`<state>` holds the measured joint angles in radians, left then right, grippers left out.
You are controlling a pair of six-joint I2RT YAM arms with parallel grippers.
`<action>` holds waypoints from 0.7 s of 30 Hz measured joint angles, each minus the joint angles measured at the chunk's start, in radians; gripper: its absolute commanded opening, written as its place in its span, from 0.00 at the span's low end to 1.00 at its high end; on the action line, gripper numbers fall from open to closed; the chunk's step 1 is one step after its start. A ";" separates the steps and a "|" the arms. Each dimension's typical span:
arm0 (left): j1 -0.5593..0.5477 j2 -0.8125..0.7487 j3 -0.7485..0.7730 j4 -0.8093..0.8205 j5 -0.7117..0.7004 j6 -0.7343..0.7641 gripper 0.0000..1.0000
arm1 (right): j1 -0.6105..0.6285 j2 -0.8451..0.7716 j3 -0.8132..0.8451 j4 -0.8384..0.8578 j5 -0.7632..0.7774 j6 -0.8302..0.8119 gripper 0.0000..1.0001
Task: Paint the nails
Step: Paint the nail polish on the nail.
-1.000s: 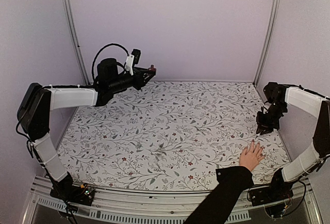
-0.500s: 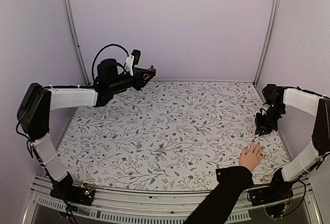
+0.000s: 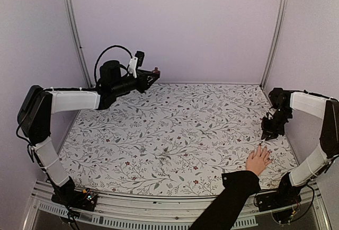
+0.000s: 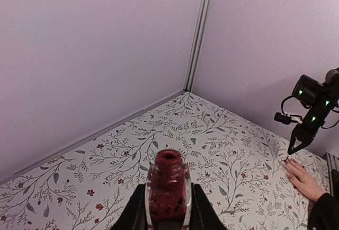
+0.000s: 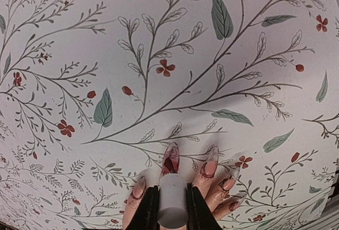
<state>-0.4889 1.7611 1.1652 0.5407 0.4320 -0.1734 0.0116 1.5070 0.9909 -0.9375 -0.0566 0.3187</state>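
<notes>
At the near right corner of the floral table point(image 3: 175, 129), a light-skinned hand point(image 3: 258, 161) in a black sleeve point(image 3: 228, 201) lies palm down, with its fingers spread toward the far side. The nails point(image 5: 170, 158) show best in the right wrist view. The longest one carries dark-red colour, and those on either side look paler with reddish streaks. The right gripper point(image 3: 270, 132) hangs just over the fingertips, pointing down, with its 2 fingers clamped on a white cap point(image 5: 172, 208). I cannot tell whether anything under the cap touches a nail. Well apart, at the far left, the left gripper point(image 3: 152, 74) is raised above the table, closed around a small dark-red bottle point(image 4: 168, 190) that stands upright with its neck open.
</notes>
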 measured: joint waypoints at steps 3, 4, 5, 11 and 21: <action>0.000 0.000 0.000 0.000 0.000 0.000 0.00 | 0.000 0.003 -0.008 0.003 0.000 0.000 0.00; 0.000 0.000 0.000 0.000 0.000 0.000 0.00 | 0.000 0.003 -0.009 0.004 0.000 0.000 0.00; 0.000 0.000 0.000 0.000 0.000 0.000 0.00 | 0.000 0.005 -0.009 0.004 0.000 0.000 0.00; 0.000 0.000 0.000 0.000 -0.002 0.000 0.00 | 0.000 0.015 -0.009 0.006 0.003 0.000 0.00; 0.000 0.000 0.000 0.000 -0.004 0.000 0.00 | 0.000 0.036 -0.008 0.020 0.021 -0.001 0.00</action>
<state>-0.4889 1.7611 1.1652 0.5404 0.4282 -0.1730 0.0116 1.5429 0.9829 -0.9173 -0.0360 0.3176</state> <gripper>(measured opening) 0.208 0.134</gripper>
